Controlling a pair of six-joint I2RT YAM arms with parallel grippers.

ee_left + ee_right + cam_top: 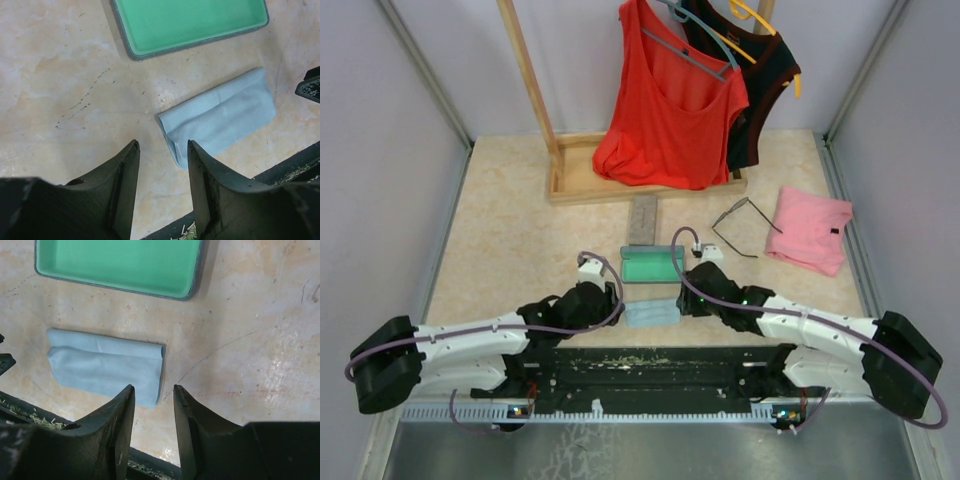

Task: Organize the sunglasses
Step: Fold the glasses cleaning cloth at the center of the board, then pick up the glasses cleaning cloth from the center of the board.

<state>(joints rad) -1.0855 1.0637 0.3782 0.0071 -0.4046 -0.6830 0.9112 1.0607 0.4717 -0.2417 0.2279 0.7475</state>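
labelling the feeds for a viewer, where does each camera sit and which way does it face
top external: above and behind the bases, looking down at the table; left arm and right arm show whole
left wrist: on the left arm, facing down; left pincer open at bottom
right wrist: on the right arm, facing down; right pincer open at bottom
shared: both wrist views see the blue cloth and green tray

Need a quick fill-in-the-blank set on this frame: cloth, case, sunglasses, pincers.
1. The folded cloth near both arms is light ____.
2. The open case is lined in ____.
3. The sunglasses lie beside a folded fabric coloured ____.
4. The left pincer and right pincer grip ____.
Missing words: blue; green; pink; nothing.
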